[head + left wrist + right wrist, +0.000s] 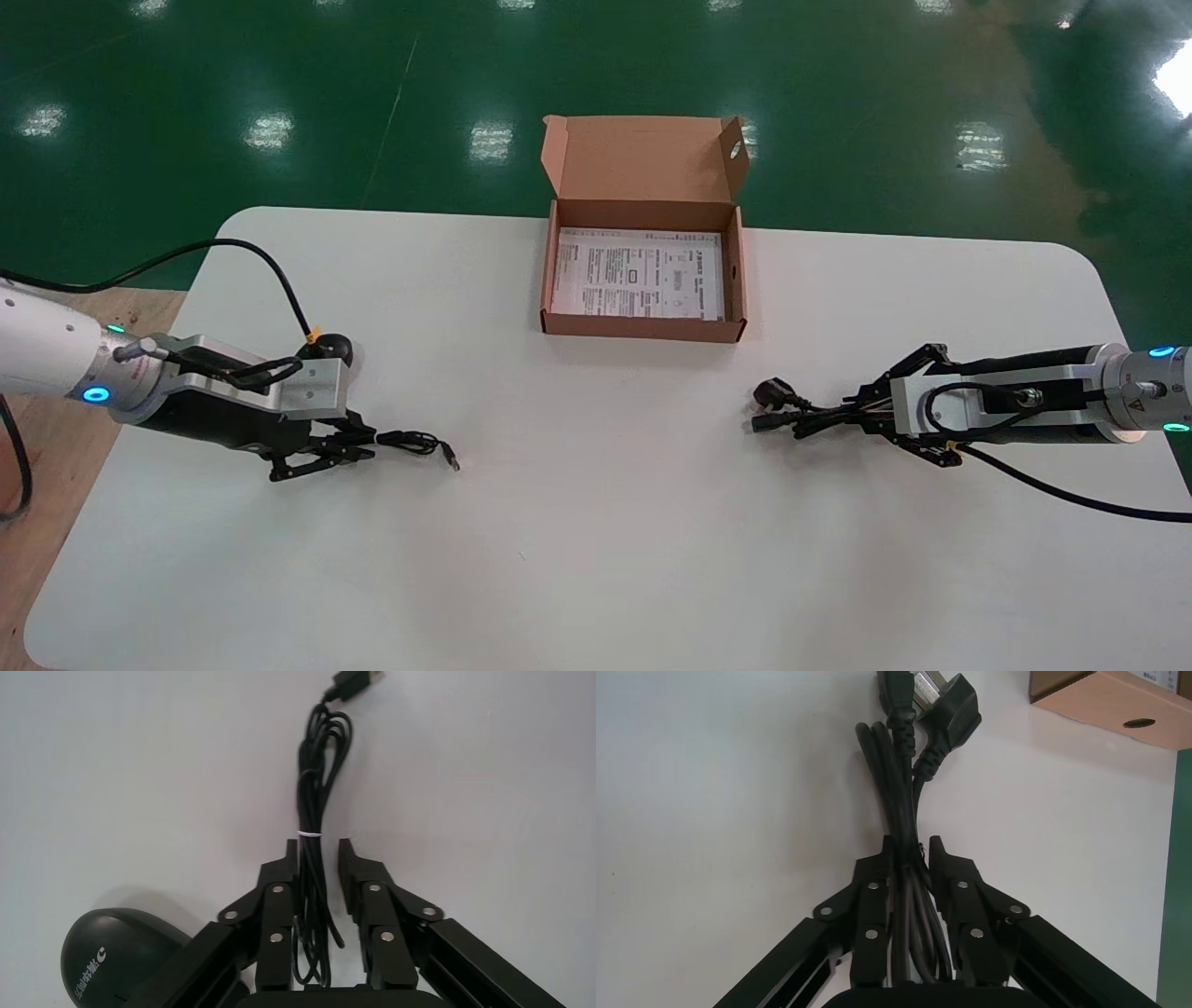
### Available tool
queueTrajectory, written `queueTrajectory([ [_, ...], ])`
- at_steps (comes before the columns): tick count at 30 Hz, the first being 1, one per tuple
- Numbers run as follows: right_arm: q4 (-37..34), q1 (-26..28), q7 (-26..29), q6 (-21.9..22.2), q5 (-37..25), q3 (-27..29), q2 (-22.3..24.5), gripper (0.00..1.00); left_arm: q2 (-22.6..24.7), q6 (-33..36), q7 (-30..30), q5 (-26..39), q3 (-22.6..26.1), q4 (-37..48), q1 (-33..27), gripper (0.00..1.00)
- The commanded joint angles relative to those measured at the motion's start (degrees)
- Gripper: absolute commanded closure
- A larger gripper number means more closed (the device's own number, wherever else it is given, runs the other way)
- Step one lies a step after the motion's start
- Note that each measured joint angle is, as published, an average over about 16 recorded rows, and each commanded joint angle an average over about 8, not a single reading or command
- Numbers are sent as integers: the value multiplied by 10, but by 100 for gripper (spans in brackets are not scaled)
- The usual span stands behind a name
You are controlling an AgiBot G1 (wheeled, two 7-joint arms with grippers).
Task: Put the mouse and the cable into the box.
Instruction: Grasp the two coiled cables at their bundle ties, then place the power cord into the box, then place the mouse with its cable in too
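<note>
Box point(643, 328), upper centre: leaflet point(639, 275) only, nothing packed yet. Cable point(895, 776) straddled by closing right gripper point(909, 850). Mouse point(112, 959) cord point(320, 762) loosely straddled by left gripper point(316, 853), unpinched.

One box point(643, 326), one printed sheet point(639, 273) in it. One mouse point(331, 349), one cord point(414, 441) on it. One power cable point(801, 417). Two hands: left hand point(321, 457), right hand point(861, 415). One bench point(596, 540).
</note>
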Motion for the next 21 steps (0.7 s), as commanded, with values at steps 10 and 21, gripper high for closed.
queueTrajectory([
  [10, 3, 11, 3, -6, 7, 5, 10, 100, -1, 6, -14, -19, -13, 4, -9, 100],
  [21, 61, 82, 32, 49, 31, 26, -18, 100, -55, -34, -61, -130, -94, -18, -109, 100],
])
